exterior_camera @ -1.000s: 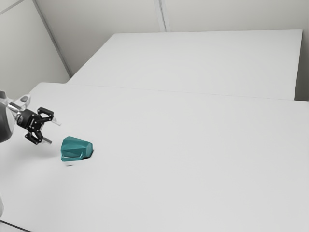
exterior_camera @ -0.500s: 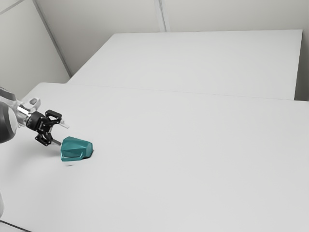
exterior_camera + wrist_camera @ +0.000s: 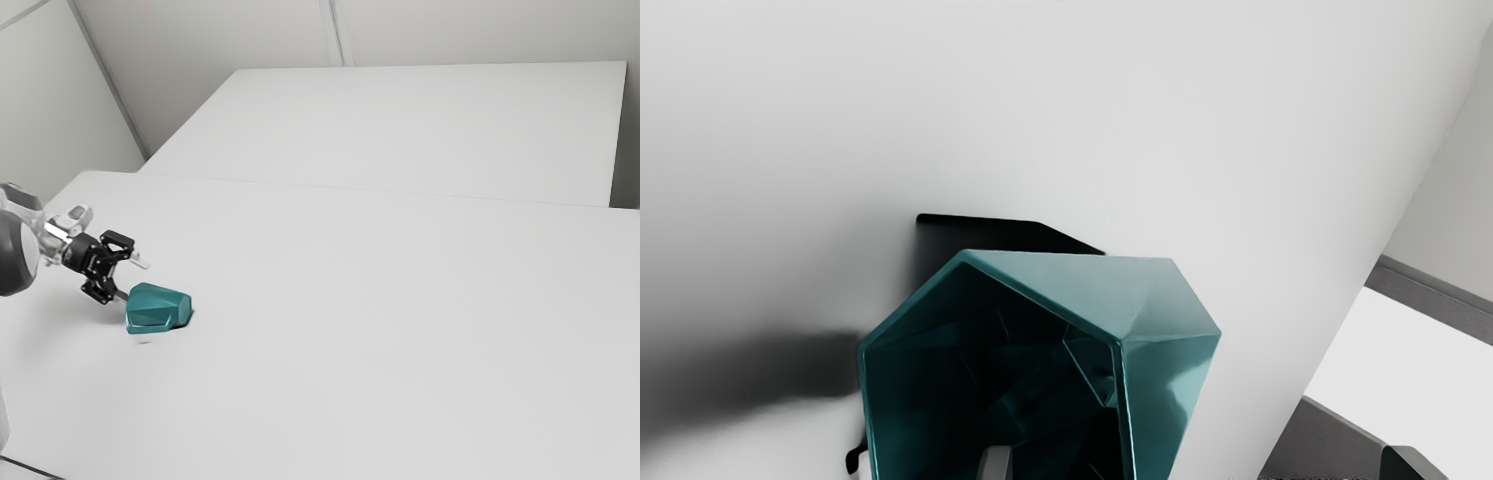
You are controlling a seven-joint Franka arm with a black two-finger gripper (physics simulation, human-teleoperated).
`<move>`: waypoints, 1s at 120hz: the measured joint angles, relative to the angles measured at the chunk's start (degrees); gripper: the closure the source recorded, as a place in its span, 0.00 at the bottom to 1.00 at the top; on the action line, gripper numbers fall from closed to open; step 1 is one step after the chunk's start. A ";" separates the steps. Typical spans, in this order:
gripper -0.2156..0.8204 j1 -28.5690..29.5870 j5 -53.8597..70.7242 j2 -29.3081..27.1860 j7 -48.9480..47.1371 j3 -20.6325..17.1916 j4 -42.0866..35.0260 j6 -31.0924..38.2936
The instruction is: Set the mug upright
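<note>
Teal mug lies on its side; open jaws now closer, approx. 10 o'clock of it (ext. view), prob. lining up grasp.

Teal mug on its side, white table, black hand spread beside the mug

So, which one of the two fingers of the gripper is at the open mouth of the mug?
The lower finger in the exterior view. It is at the mouth of the teal mug; the other finger stands clear of it.
</note>
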 joint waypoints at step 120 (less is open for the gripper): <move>0.39 -0.09 -1.84 1.19 1.19 -4.34 0.39 2.28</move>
